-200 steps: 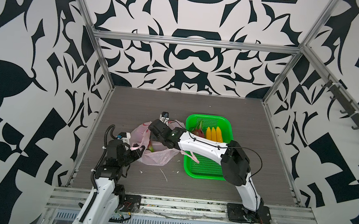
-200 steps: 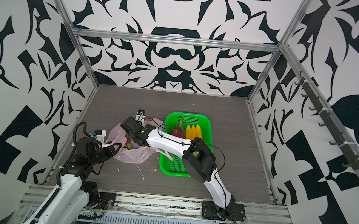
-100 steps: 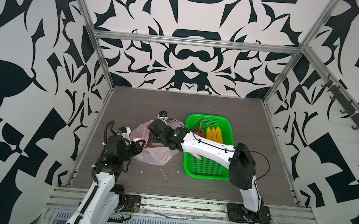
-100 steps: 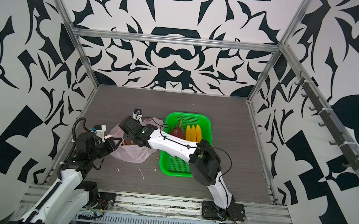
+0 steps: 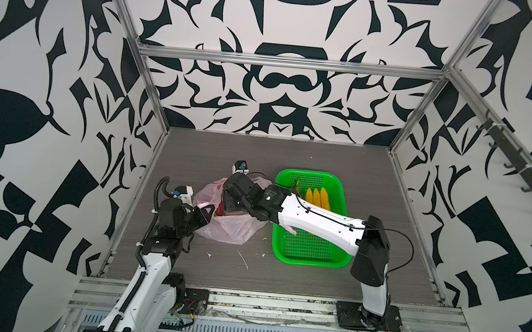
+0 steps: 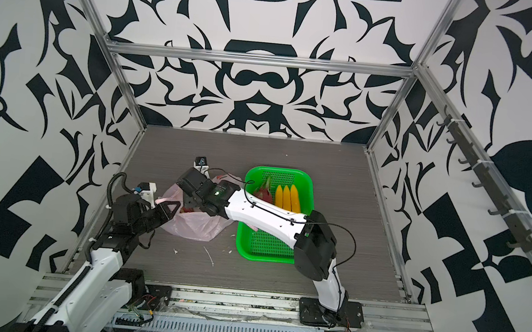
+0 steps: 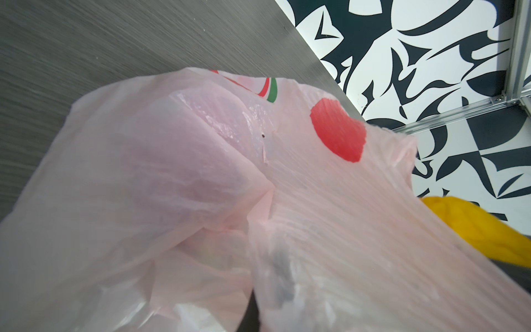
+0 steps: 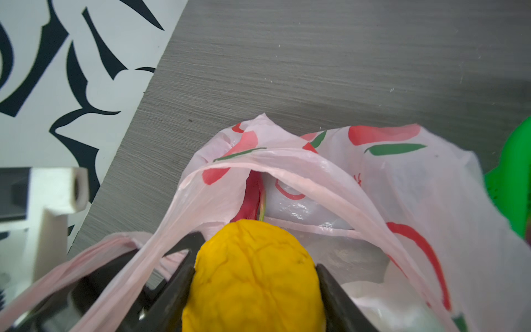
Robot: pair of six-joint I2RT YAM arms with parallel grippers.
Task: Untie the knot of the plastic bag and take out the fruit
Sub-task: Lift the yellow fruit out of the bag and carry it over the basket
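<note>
Table [image 5: 324, 165]: grey, walled in. Your right arm reaches low across it from the near rail. Its forearm lies over the green basket [image 5: 309, 251] and its wrist is bent down into the plastic bag [image 5: 235, 230].

Basket: directly behind the right claw [image 8: 255, 287], back along its own forearm. As I judge it, your next move turns on this relation: out of the bag means up and backward, not sideways. Bananas [image 5: 318, 196] and one dragon fruit [image 6: 264, 190] lie in the end farthest from the arm's base. The other half is bare.

Bag: slumped round the right claw, mouth gaping. No knot shows in any view, so I take it as undone. The left claw [image 5: 205, 212] sits just beside the right one, on the side away from the basket. It is closed tight on the bag's film and holds it stretched. The left arm comes up from the near rail and folds forward short.

Right claw: clamped on the round yellow fruit [image 8: 250, 253], one jaw on each flank, with the fruit nosing out past the tips. It is roundish, with no long axis worth planning for.

Just ahead of the tips, deeper in the bag: a second dragon fruit [image 8: 253, 198], only a red sliver showing.

Smallest item, biggest worry: a handle loop [image 8: 287, 162] arches over the fruit and runs down beside one jaw. Lift carelessly and it may drag the bag along.
</note>
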